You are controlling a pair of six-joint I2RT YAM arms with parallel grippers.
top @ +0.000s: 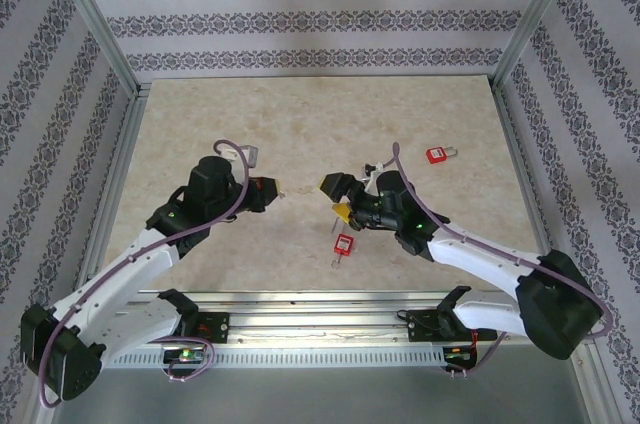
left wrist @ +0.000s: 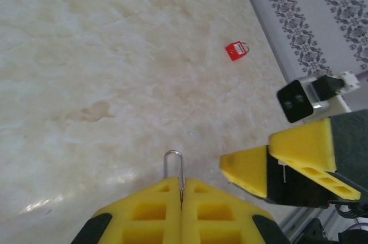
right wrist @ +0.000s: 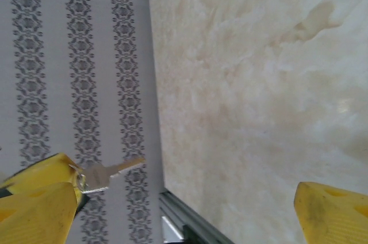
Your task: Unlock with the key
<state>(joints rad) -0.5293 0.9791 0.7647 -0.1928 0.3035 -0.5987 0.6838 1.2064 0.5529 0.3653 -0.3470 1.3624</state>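
Nearest the arm bases, a near padlock [top: 343,244] lies flat on the surface [top: 200,124], close to the right hand and touched by neither hand. It may be the lock to be worked.

Beyond it the two hands face each other across a small gap, both lifted off the surface. The left hand [left wrist: 181,186] has its fingers pressed together, clamped on the thin silver key [left wrist: 173,152], whose blade sticks out past the tips. Held this way, the key is presumably being offered toward the right hand for it to take.

The right hand [right wrist: 187,198] stands wide apart and clamps nothing. The key [right wrist: 109,170] sits at the left hand's fingers, with the silver blade pointing out from the tips. With the fingers so far apart it is not pinched, and whether it rests on, catches on or is slipping off that finger cannot be told. By this reading, the right hand has yet to close on the key.

Farthest off, a far padlock [top: 437,155] lies alone toward the right wall, well apart from both hands.
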